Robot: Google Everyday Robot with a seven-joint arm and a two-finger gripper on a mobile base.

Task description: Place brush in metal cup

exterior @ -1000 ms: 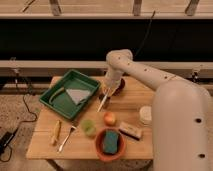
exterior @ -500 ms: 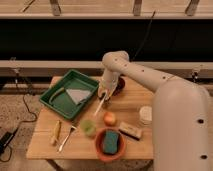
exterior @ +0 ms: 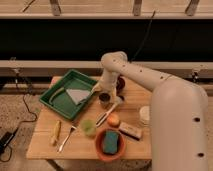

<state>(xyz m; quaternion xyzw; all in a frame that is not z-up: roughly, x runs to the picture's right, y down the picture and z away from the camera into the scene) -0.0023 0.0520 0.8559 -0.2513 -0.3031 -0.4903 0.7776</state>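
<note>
Half a second ago the brush hung slanted under the gripper, just beside the metal cup. Now the brush [exterior: 108,115] lies flat on the wooden table [exterior: 44,146] just in front of the metal cup [exterior: 104,99]. It is slanted, with its darker tip pointing away from the cup and its wider white end to the cup's right. It is not in the cup. The gripper [exterior: 105,89] hangs directly above the cup with nothing visibly in it. It is spread apart.

The arm [exterior: 145,80] covers part of a dark red bowl [exterior: 120,84] behind and right of the cup. The cup's inside is too dark to read. Whether the brush touches the cup's base, or the orange fruit [exterior: 113,120] beyond it, is unclear. The green tray [exterior: 60,104] sits left of the cup.
</note>
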